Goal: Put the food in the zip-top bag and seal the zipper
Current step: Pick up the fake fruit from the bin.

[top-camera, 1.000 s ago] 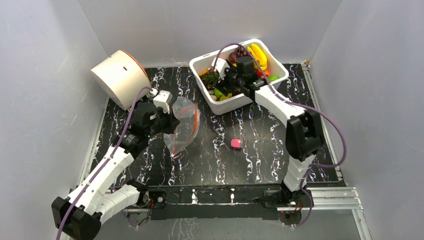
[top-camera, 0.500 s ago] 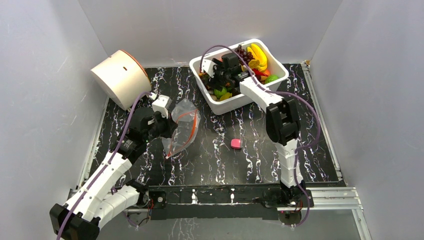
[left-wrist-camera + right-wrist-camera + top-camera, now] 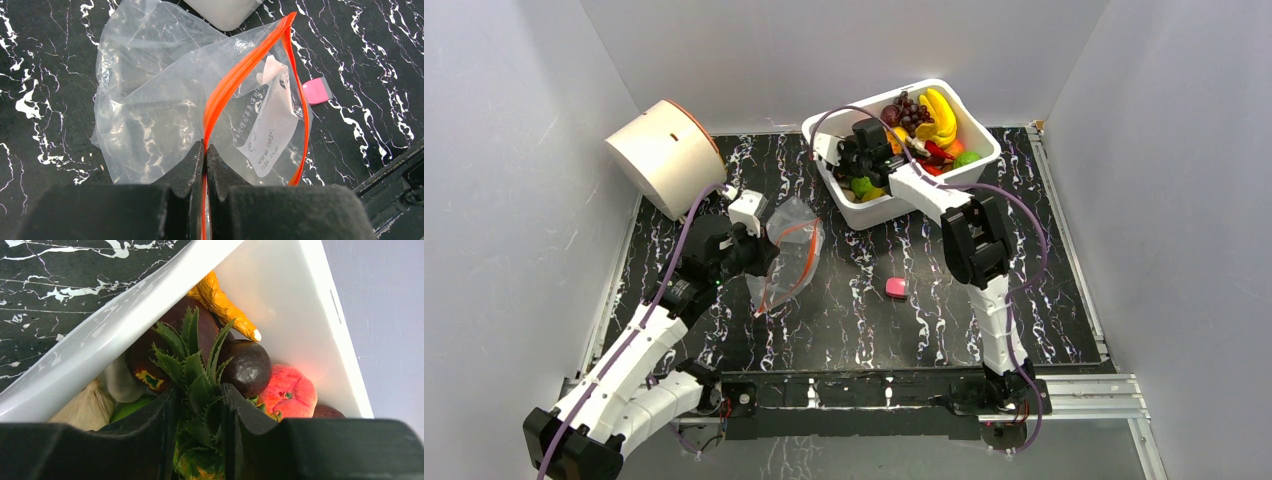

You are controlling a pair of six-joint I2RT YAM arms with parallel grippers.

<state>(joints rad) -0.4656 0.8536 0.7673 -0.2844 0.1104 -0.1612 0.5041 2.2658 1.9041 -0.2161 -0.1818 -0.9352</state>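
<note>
The clear zip-top bag [image 3: 790, 262] hangs open over the black mat left of centre. My left gripper [image 3: 205, 146] is shut on its red-orange zipper [image 3: 240, 75], pinching one lip; the bag [image 3: 150, 100] holds only a white label. In the top view the left gripper [image 3: 754, 250] sits at the bag's left edge. My right gripper [image 3: 200, 390] is inside the white bin [image 3: 884, 208], shut on the pineapple's green crown [image 3: 192, 365]. A dark purple round fruit [image 3: 247, 367] touches the crown. A yellow banana bunch [image 3: 939, 112] lies at the bin's far end.
A small pink block [image 3: 895, 288] lies on the mat right of the bag, also in the left wrist view [image 3: 315, 91]. A white cylinder [image 3: 664, 155] lies tipped at the back left. The bin also holds a red peach [image 3: 290, 390] and garlic [image 3: 85, 407].
My right gripper has moved a little left inside the bin, at its left end. My left gripper shifted slightly toward the near left with the bag, then held still.
</note>
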